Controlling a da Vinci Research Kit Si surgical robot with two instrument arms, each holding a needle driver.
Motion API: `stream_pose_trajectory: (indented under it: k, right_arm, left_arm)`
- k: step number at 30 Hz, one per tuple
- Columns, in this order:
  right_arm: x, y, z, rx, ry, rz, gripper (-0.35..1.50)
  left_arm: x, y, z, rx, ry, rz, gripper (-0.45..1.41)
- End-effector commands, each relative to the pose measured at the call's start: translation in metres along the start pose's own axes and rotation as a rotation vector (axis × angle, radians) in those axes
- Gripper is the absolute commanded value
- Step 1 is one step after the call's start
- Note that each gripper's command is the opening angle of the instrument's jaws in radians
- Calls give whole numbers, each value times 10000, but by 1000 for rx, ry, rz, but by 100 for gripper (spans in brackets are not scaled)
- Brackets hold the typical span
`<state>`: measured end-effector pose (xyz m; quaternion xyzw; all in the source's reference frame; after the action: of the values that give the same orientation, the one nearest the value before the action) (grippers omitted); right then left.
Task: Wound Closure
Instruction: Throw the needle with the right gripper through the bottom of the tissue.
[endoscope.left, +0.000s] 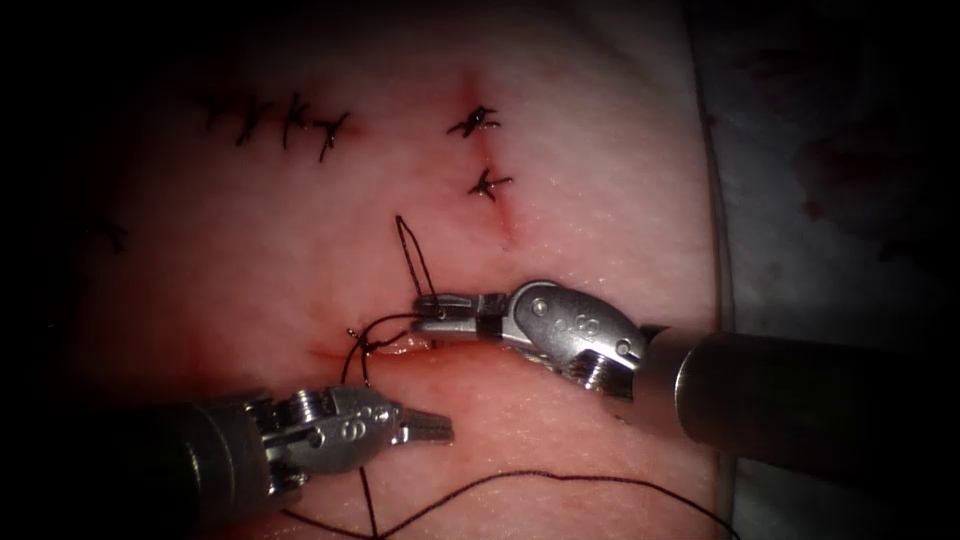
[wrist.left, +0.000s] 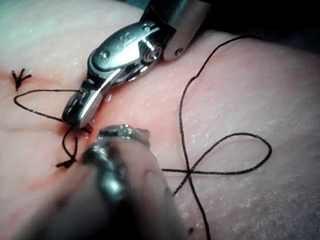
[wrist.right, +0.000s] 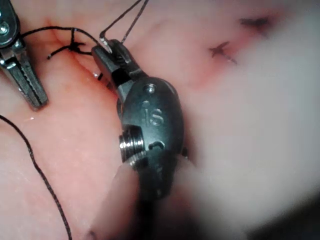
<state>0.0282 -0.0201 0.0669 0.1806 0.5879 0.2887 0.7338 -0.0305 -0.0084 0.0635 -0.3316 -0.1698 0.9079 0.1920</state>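
Note:
My right tool (endoscope.left: 425, 312) lies over the cut (endoscope.left: 404, 348), its jaws shut on the thread (endoscope.left: 412, 255). That thread rises from the jaw tips as a narrow loop. Just left of the jaws sits a dark knot (endoscope.left: 368, 345) on the cut, with short thread ends. The left tool (endoscope.left: 438, 430) hovers below the knot, jaws shut and holding nothing. Loose thread (endoscope.left: 560, 478) trails across the lower tissue. The left wrist view shows the right tool (wrist.left: 75, 115) at the knot and a figure-eight of slack thread (wrist.left: 225, 155). In the right wrist view the right tool (wrist.right: 107, 47) pinches thread beside the knot (wrist.right: 75, 46), with the left tool (wrist.right: 35, 100) close by. I see no needle.
Two finished stitches (endoscope.left: 475, 122) (endoscope.left: 490, 185) close the cut above the right tool. A row of several older stitches (endoscope.left: 280, 125) lies at the upper left. The tissue's right edge (endoscope.left: 715, 200) borders a pale stained cloth (endoscope.left: 820, 150). Red fluid tints the cut.

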Motion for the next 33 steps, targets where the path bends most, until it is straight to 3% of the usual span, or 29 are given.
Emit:
stream_pose_trajectory:
  k: [1,9,17,28,33]
  right_arm:
    - [0,10,11,32,7,38,-35]
    - [-6,25,15,92,15,148,-35]
    - [-9,27,23,130,89,359,-35]
    - [3,34,21,-9,148,524,-35]
    - [10,36,20,-13,152,533,-35]
  left_arm:
    - [0,0,8,-2,-1,4,-23]
    - [0,0,10,-1,-1,3,-25]
    - [-1,1,13,-3,-2,4,-25]
    - [-17,8,24,-12,-4,22,-25]
    - [-24,9,28,-20,-3,13,-25]
